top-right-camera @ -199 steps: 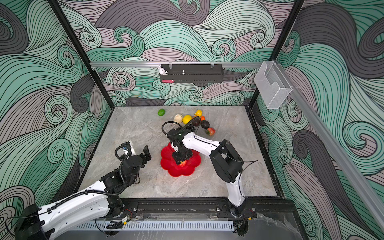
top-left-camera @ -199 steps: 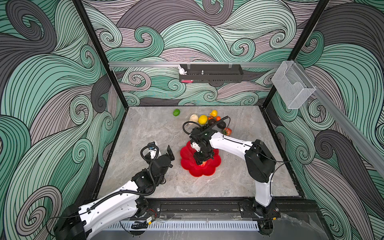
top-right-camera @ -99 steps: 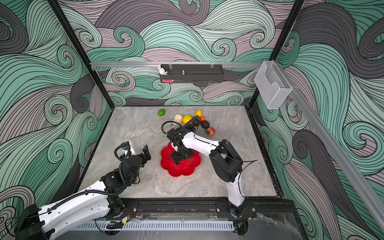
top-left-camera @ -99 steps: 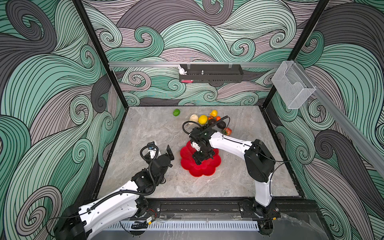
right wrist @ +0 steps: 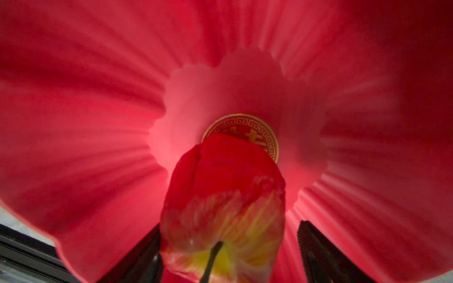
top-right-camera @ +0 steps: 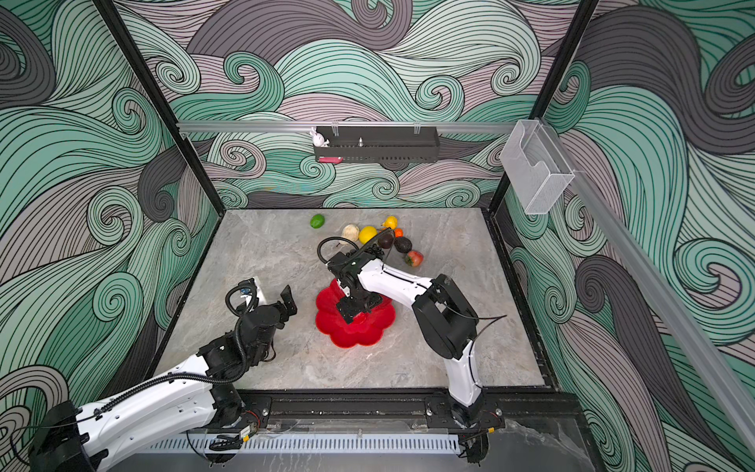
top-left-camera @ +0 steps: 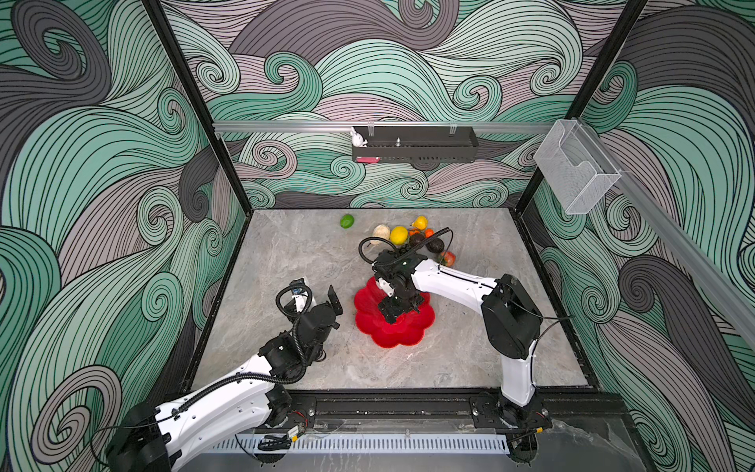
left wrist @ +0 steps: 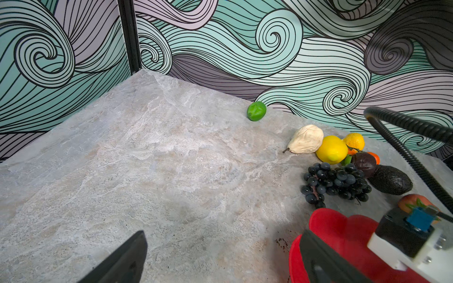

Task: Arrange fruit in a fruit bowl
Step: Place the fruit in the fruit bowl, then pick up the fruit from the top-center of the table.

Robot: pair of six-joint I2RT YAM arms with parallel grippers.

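The red scalloped fruit bowl [top-left-camera: 398, 333] [top-right-camera: 359, 335] sits mid-table. My right gripper [top-left-camera: 398, 304] [right wrist: 229, 226] reaches down into it, open. A red-and-yellow apple [right wrist: 225, 186] lies on the bowl floor between its fingers, with a clear gap to one finger [right wrist: 316, 247]. My left gripper [top-left-camera: 316, 291] [left wrist: 221, 239] hovers open and empty over bare table left of the bowl. Loose fruit lies behind the bowl: a lime [top-left-camera: 347, 221], pear [top-left-camera: 381, 233], lemon [top-left-camera: 399, 234], mangosteen [top-left-camera: 416, 239], avocado [top-left-camera: 436, 245], a second apple [top-left-camera: 448, 257] and grapes [left wrist: 335, 182].
A black shelf [top-left-camera: 414, 149] and a white wire-mesh holder [top-left-camera: 576, 171] hang on the patterned walls above the table. The right arm's cable [top-left-camera: 369, 249] loops over the fruit pile. A black rail [top-left-camera: 388, 402] runs along the table's front edge.
My right gripper's jaws have widened around the apple inside the bowl, leaving it resting there. The left arm has not moved.
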